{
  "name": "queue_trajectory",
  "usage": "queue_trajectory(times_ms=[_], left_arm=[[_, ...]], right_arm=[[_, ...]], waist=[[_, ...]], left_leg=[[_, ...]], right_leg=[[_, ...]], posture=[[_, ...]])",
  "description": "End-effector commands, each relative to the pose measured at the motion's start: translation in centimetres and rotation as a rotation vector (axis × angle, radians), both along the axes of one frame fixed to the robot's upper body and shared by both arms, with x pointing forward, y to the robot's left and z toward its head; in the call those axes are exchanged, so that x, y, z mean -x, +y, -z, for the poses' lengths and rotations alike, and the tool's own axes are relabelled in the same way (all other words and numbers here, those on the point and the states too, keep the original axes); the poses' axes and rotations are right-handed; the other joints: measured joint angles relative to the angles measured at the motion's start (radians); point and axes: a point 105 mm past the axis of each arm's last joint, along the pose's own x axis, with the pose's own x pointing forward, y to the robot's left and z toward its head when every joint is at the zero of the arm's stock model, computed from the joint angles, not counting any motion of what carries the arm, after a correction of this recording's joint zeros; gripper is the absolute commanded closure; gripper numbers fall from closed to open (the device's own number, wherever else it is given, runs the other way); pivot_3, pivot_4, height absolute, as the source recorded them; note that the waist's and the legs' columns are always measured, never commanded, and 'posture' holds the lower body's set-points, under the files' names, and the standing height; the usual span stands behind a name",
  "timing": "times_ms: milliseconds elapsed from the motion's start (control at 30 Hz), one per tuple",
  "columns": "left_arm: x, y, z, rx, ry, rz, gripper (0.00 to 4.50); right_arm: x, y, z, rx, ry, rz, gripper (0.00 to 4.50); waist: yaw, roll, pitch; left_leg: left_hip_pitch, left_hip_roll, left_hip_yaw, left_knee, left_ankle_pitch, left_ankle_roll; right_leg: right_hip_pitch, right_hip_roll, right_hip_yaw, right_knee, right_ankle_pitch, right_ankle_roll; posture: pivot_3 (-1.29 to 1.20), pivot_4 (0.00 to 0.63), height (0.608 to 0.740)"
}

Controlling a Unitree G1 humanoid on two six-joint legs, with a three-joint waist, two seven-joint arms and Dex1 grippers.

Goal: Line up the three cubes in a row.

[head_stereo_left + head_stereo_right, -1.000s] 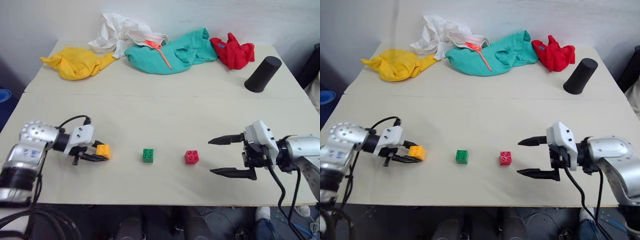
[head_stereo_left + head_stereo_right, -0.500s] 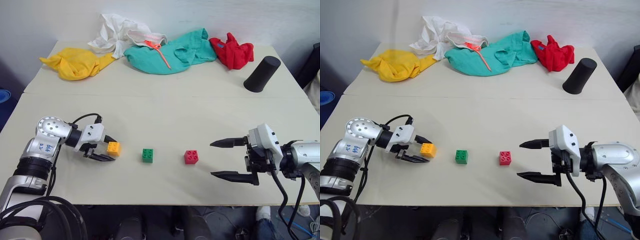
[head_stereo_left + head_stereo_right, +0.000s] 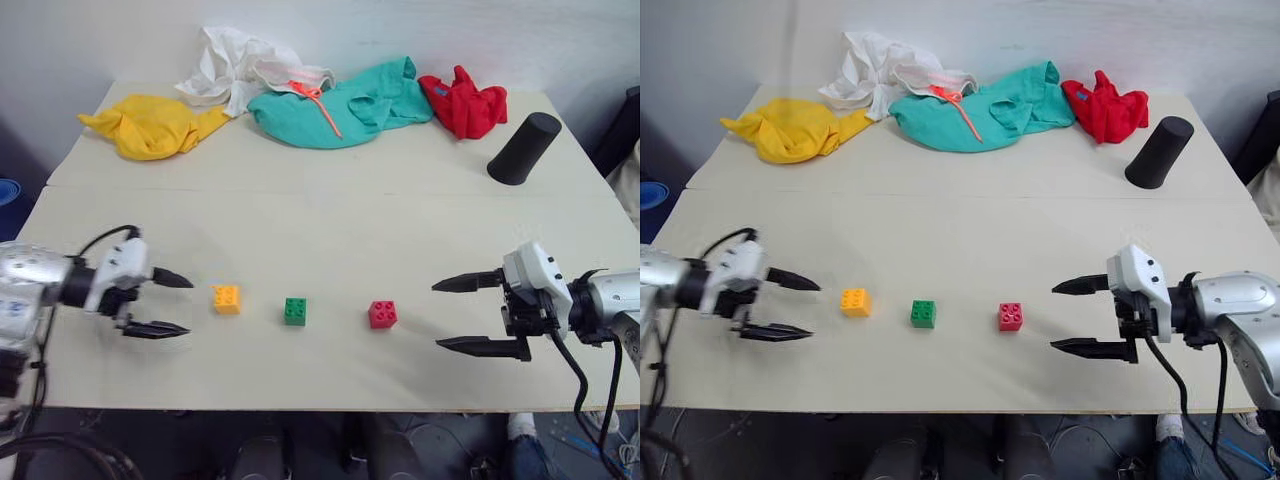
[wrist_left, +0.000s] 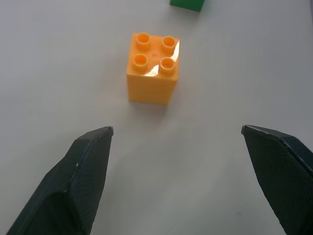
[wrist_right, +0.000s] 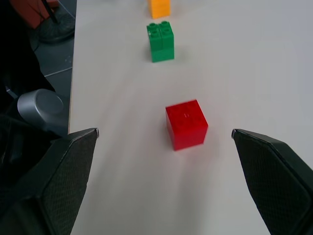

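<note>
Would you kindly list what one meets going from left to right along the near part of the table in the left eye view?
Left pincer, open → orange-yellow cube → green cube → red cube → right pincer, open. The three cubes stand apart in a rough row, untouched by either pincer.

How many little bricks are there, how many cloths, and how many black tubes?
Bricks: 3, the orange-yellow brick, green brick, red brick
Cloths: 4, the yellow cloth, white cloth, teal cloth, red cloth
Black cylinder: 1
Total: 8
</note>
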Motion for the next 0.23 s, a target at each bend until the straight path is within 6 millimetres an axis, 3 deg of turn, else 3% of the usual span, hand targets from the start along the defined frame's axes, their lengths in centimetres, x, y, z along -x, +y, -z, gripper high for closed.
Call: queue_trajectory(times_ms=[33, 133, 233], left_arm=[[2.3, -0.6, -3.7, 0.035, -0.053, -0.007, 0.09], [4.4, -1.2, -5.2, 0.06, -0.05, -0.024, 0.09], [5.3, -1.7, -5.4, 0.065, -0.065, -0.025, 0.09]], right_arm=[[-0.1, -1.9, -0.7, 0.034, -0.012, 0.005, 0.0], [-0.4, -2.7, -0.8, 0.034, -0.006, 0.005, 0.0], [-0.8, -2.8, -0.8, 0.017, -0.007, 0.003, 0.0]], waist=[[0.001, 0.0, 0.0], [0.001, 0.0, 0.0], [0.001, 0.0, 0.0]], left_leg=[[0.0, 0.0, 0.0, 0.0, 0.0, 0.0], [0.0, 0.0, -0.001, 0.0, 0.0, 0.0], [0.001, 0.0, 0.0, 0.0, 0.0, -0.001]], right_leg=[[0.0, 0.0, 0.0, 0.0, 0.0, 0.0], [0.0, 0.0, 0.0, -0.001, 0.0, 0.0], [0.0, 0.0, 0.0, -0.004, 0.0, 0.0]], posture=[[0.0, 0.15, 0.74], [0.0, 0.15, 0.74], [0.0, 0.15, 0.74]])
